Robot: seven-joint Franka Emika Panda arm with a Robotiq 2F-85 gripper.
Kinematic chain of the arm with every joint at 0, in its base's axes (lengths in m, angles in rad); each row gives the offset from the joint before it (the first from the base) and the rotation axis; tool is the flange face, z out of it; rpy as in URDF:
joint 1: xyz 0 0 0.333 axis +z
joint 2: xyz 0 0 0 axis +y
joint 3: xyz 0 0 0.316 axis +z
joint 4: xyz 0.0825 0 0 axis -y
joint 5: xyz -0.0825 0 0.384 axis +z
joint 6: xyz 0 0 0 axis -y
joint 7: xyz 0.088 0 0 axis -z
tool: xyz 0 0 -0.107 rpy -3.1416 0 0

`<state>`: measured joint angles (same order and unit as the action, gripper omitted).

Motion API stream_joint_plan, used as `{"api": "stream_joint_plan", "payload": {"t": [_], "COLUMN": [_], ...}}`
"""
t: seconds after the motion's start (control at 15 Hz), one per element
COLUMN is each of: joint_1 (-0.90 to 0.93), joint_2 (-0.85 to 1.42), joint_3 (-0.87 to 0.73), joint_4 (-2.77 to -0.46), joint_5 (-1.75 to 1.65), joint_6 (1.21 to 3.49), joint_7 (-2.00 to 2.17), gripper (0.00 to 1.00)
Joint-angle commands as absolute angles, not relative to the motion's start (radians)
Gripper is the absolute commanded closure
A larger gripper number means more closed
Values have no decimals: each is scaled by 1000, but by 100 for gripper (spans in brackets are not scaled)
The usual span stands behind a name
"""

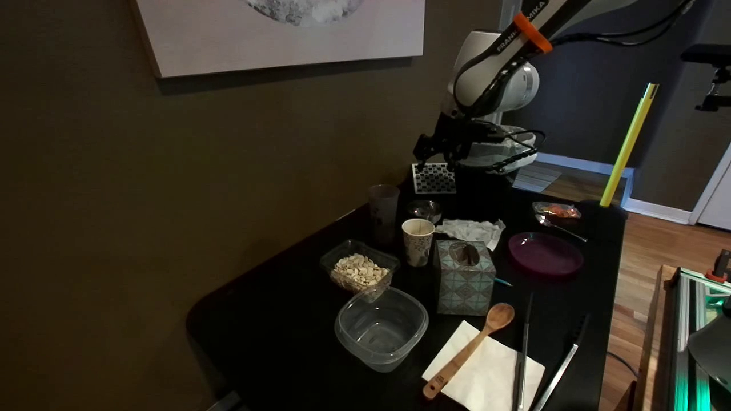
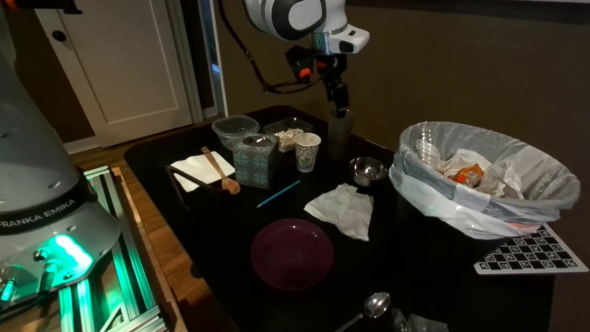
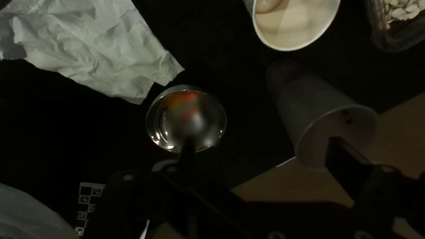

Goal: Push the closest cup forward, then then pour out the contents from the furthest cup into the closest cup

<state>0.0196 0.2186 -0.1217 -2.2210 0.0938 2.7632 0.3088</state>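
The closest cup, a patterned white paper cup (image 1: 418, 242), stands upright beside the tissue box, also seen in the other views as a paper cup (image 2: 307, 152) with a pale inside (image 3: 292, 23). Nearer the wall is the furthest cup, a tall frosted one (image 1: 383, 214), upright too. In the wrist view, small dark spots show inside the frosted cup (image 3: 305, 99); what they are is unclear. My gripper (image 3: 262, 145) is open, its fingers wide apart with nothing held. One finger (image 3: 345, 166) overlaps the frosted cup's mouth. The gripper (image 2: 341, 113) is well above that cup's rim.
A small metal bowl (image 2: 367, 178) sits close to the frosted cup. A bag-lined bin (image 2: 442, 205) stands at the table's wall end. Around the paper cup are the tissue box (image 1: 465, 288), a see-through tub of seeds (image 1: 334, 258) and a crumpled napkin (image 2: 343, 210). The wall runs close behind.
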Motion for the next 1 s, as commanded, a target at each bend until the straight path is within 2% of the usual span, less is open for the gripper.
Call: {"api": "stream_joint_plan", "payload": {"t": [0.0, 0.4, 0.93], "joint_1": [-35, -60, -65], "joint_2": [300, 433, 575], "joint_3": [-62, -56, -25], "joint_4": [-2120, -1959, -1794], "joint_5": [172, 165, 171], "joint_6": [2713, 2608, 2580], "joint_7": [193, 145, 117], "gripper": [0, 0, 0]}}
